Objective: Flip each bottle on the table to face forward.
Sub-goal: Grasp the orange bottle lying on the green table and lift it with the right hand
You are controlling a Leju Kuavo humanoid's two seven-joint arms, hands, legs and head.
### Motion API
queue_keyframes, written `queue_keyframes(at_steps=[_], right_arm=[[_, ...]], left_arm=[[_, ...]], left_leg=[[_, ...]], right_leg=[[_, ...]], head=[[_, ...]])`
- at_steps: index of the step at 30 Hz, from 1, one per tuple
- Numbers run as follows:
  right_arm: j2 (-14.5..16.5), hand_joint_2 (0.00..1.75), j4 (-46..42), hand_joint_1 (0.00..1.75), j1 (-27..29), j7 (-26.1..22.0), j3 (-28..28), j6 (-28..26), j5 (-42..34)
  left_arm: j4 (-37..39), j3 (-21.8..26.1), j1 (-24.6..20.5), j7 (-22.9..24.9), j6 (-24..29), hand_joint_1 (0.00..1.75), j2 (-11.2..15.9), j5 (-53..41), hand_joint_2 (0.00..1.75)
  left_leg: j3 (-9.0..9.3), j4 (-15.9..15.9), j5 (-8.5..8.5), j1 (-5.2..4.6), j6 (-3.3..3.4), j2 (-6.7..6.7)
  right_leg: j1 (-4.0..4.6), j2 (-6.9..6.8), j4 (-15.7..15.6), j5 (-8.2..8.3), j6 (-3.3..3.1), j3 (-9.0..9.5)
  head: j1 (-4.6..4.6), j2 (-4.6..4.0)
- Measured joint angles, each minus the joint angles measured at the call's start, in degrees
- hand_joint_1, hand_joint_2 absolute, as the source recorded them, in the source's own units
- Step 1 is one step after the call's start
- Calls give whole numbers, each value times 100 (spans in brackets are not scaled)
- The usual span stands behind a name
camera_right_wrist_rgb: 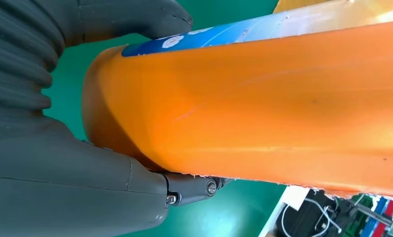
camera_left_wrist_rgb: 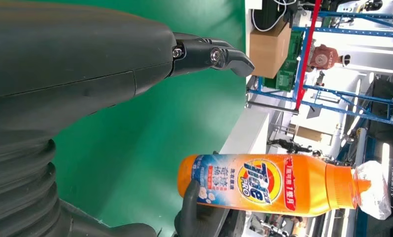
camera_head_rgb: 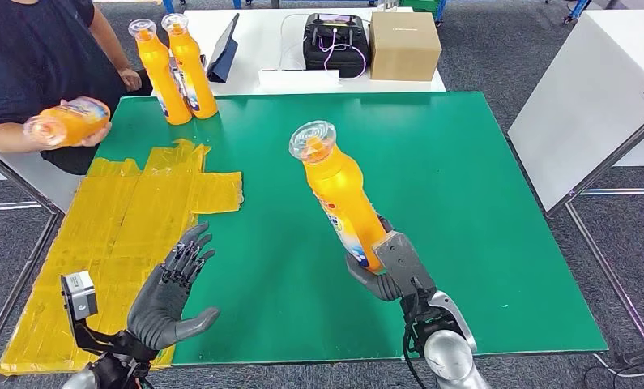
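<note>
the orange bottle [camera_head_rgb: 343,194] is grasped near its base by the right hand [camera_head_rgb: 381,271] and held tilted above the green table [camera_head_rgb: 480,203], probably for turning its label forward. the left hand [camera_head_rgb: 172,288] is kept released, fingers spread.

Four orange bottles in all: one [camera_head_rgb: 341,198] in the robot's right hand [camera_head_rgb: 381,271], two standing together at the far corner of the green table [camera_head_rgb: 480,203], first [camera_head_rgb: 158,71] and second [camera_head_rgb: 189,65], and one [camera_head_rgb: 67,121] held by a person [camera_head_rgb: 35,57]. One cardboard box [camera_head_rgb: 405,45], one black case [camera_head_rgb: 334,42], one patch of yellow tape [camera_head_rgb: 132,219].
</note>
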Motion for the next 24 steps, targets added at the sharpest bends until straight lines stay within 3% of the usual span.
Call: queue_keyframes(at_steps=[6, 18, 24], right_arm=[[22, 175, 50, 175, -45, -4, 269, 144, -49], [235, 175, 656, 175, -781, -172, 2287, 402, 75], [228, 175, 916, 175, -1025, -215, 2909, 421, -106]], left_arm=[[-27, -83, -12, -1, -42, 0, -8, 41, 175], [-32, -593, -239, 77, 40, 0, -108, 118, 175], [-31, -629, -307, 75, 50, 0, -111, 127, 175]], left_leg=[[-4, 0, 0, -2, 0, 0], [-4, 0, 2, 4, -2, 3], [-6, 0, 2, 1, -2, 4]], right_leg=[[0, 0, 0, 0, 0, -1], [2, 1, 2, 0, 0, -5], [1, 1, 1, 0, 0, -7]], head=[[1, 0], [0, 0], [2, 0]])
